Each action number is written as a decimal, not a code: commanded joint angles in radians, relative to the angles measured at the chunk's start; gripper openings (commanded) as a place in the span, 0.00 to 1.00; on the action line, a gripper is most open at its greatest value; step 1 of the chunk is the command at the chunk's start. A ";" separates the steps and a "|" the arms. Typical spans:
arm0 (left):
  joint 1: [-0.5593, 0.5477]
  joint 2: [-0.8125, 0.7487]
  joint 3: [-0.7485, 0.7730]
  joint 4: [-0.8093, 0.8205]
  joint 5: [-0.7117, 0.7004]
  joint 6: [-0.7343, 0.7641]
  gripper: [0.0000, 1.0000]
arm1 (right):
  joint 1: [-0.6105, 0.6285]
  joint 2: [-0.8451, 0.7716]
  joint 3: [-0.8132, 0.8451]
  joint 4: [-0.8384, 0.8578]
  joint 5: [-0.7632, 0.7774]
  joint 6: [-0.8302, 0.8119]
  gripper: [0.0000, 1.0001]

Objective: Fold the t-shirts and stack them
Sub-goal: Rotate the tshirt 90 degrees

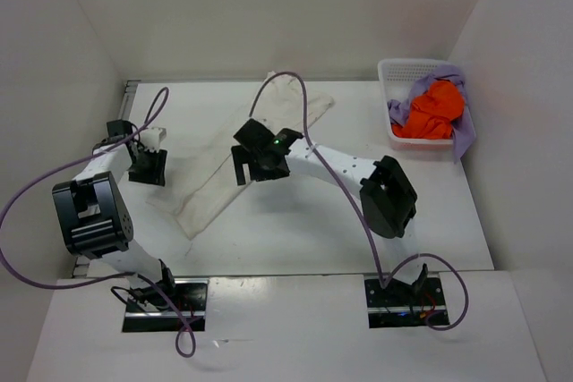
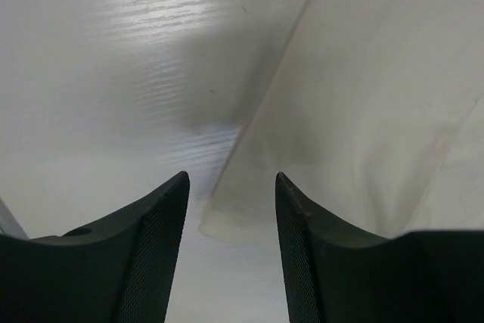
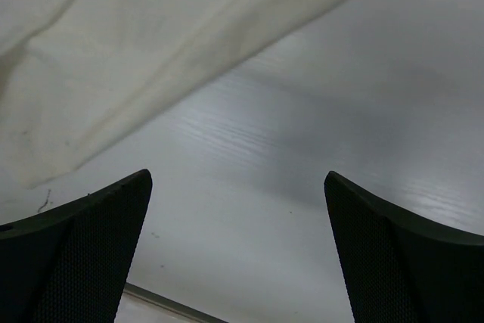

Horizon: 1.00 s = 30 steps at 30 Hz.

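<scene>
Lying diagonally on the counter (image 1: 430, 212), the cream shirt (image 1: 206, 192) was a long strip, its middle directly beneath the right end effector (image 1: 260, 160) and its near half just right of the left end effector (image 1: 148, 167); both gaped released, holding nothing.

No legible text, no labels, brands, numbers or signs readable in any view

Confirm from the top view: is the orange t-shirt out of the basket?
No, the orange t-shirt lies in the white basket with the lavender t-shirt.
</scene>
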 commanded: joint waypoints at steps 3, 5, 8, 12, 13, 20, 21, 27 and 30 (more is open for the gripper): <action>-0.003 -0.007 -0.005 0.051 0.084 -0.066 0.57 | 0.080 0.038 0.020 0.091 -0.033 0.150 0.99; -0.003 -0.007 -0.015 0.051 0.095 -0.057 0.57 | 0.125 0.081 0.075 0.065 -0.024 0.170 0.99; -0.003 -0.007 -0.025 0.051 0.052 -0.057 0.57 | 0.137 0.127 0.084 0.077 -0.074 0.199 0.99; -0.003 -0.007 -0.034 0.051 -0.003 -0.043 0.57 | 0.160 0.251 0.204 0.004 -0.085 0.208 0.99; -0.003 -0.007 -0.034 0.051 -0.017 -0.043 0.57 | 0.175 0.310 0.278 -0.047 -0.085 0.208 0.99; -0.003 -0.019 -0.043 0.051 -0.028 -0.043 0.57 | 0.220 0.532 0.573 -0.228 -0.042 0.207 0.99; -0.003 -0.019 -0.043 0.042 -0.019 -0.043 0.57 | 0.220 0.550 0.593 -0.245 -0.042 0.216 0.99; -0.003 -0.040 -0.043 0.033 -0.030 -0.034 0.57 | 0.220 0.644 0.707 -0.352 -0.033 0.216 0.84; -0.003 -0.060 -0.032 0.022 -0.030 -0.024 0.57 | 0.220 0.630 0.645 -0.340 -0.044 0.207 0.44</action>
